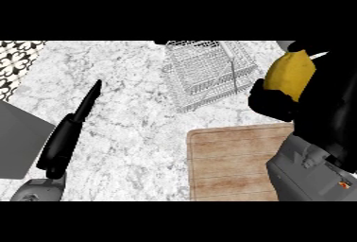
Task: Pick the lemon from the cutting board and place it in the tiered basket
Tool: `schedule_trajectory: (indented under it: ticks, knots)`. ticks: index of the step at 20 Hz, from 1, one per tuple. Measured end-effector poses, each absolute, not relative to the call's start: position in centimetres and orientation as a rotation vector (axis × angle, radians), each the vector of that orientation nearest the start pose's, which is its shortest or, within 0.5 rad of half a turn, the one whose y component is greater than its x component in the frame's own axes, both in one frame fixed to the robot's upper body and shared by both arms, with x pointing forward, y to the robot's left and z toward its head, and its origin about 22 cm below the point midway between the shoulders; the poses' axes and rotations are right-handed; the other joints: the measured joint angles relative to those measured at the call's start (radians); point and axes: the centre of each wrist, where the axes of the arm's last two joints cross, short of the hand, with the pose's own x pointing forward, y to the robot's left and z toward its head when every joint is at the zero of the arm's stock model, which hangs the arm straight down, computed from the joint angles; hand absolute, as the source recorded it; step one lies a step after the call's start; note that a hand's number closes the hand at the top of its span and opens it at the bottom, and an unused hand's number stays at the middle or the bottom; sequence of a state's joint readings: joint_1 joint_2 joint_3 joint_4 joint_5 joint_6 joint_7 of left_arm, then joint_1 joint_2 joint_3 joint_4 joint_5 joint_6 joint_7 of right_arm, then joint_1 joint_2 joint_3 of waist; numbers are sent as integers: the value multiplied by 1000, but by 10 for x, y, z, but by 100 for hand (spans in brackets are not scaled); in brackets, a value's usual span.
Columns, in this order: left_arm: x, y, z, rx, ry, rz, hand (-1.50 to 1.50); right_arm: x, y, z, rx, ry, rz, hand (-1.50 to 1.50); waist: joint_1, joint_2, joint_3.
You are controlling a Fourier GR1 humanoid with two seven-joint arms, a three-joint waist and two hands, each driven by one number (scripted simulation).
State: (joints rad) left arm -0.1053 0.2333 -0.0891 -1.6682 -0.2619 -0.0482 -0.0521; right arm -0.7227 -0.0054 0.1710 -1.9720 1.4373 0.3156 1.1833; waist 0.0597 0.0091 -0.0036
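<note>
From the head view, the right hand (279, 101) sits high at the right side, its black fingers curled round the lemon (291, 75), which is lifted off the cutting board (233, 163) and held up close to the camera. The yellow fruit shows between the dark fingers and the palm, just right of the tiered basket (209, 71). That wire basket stands on the marbled counter (132, 123) at the far side, beyond the board's far edge. The wooden board lies near and right of centre, its right part hidden by the grey forearm. At the left, the left hand (77, 123) rests with fingers straight and together, pointing away over the counter, holding nothing.
</note>
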Motion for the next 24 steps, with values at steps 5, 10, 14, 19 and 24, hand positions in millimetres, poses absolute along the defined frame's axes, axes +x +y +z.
schedule_trajectory:
  ticks: [5,10,14,19,24]
  knots:
    - [267,243,58,255,-1781,-540,0,307,-111,281,-1378,-1245,171,150,11,5,1]
    - [267,246,62,257,-1787,-543,0,354,-107,289,-1321,-1171,188,150,17,7,1]
    - [268,242,65,253,-1796,-548,0,385,-106,283,-1282,-1145,151,150,23,13,2]
    - [269,241,63,245,-1799,-548,0,412,-112,265,-1174,-1197,53,-150,28,19,3]
    - [269,236,61,241,-1799,-552,0,431,-113,245,-1082,-1296,-86,-150,28,21,4]
